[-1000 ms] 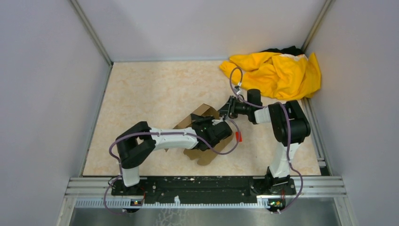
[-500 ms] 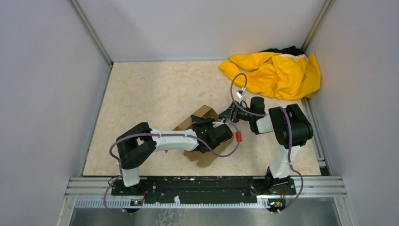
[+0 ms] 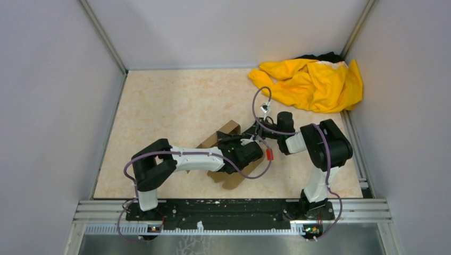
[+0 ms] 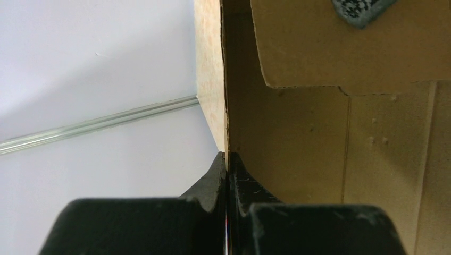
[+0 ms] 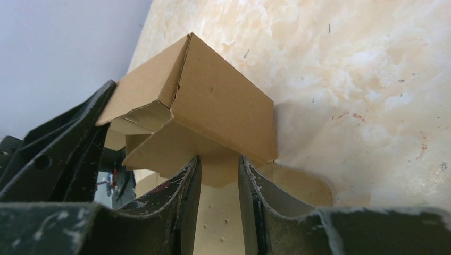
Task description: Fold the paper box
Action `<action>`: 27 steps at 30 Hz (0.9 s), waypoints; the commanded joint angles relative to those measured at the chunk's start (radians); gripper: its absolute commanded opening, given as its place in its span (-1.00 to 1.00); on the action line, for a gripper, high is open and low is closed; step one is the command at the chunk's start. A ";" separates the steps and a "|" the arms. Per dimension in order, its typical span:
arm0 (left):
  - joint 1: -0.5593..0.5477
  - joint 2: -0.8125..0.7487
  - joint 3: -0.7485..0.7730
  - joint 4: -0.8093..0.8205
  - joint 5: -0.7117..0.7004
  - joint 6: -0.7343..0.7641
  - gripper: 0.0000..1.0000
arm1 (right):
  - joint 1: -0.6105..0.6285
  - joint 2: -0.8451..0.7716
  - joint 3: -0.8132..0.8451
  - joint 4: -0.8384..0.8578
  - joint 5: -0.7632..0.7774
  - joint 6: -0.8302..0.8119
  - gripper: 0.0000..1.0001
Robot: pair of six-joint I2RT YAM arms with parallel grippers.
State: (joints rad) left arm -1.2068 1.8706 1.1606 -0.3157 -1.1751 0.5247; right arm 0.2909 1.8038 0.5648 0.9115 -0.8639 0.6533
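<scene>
Surface (image 3: 170, 101) of beige marbled pattern spreads between the pale walls. At its far right corner lies a crumpled yellow cloth (image 3: 314, 82), well apart from everything else.

From the near edge the left arm (image 3: 186, 158) stretches low and to the right, and the right arm (image 3: 324, 143) bends back toward the left, so that both meet near the middle of the surface.

Between them sits the paper box (image 3: 230, 127), brown cardboard, partly folded. In the overhead view much of it is hidden under the left arm, with one raised corner showing on the far side and a flat flap poking out toward the near edge. The right wrist view shows the box (image 5: 223, 106) with a folded wall and top panel standing up from the surface and loose flaps hanging open below them.

The left tool (image 4: 227, 162) has its fingers pressed together on an upright wall of the box (image 4: 340, 133), seen edge-on, the thin cardboard running straight down into the seam between them.

The right tool (image 5: 219, 170) has its fingers spread partway. They reach up to the lower flap of the box, and cardboard shows in the gap between them; they are not clamped on it.

A tiny red block (image 3: 269, 154) shows just right of the left arm's wrist, close to the box.
</scene>
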 commanded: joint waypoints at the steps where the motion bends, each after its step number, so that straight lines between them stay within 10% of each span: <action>1: -0.011 -0.019 -0.015 -0.005 0.026 -0.018 -1.00 | 0.031 -0.049 0.028 -0.035 0.061 -0.095 -0.35; 27: -0.017 -0.024 -0.043 0.025 0.046 0.001 -1.00 | 0.144 0.020 0.018 0.117 0.262 -0.219 -0.14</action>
State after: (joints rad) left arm -1.2114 1.8698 1.1305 -0.3058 -1.1603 0.5148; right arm 0.4046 1.8114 0.5636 0.9581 -0.6476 0.4908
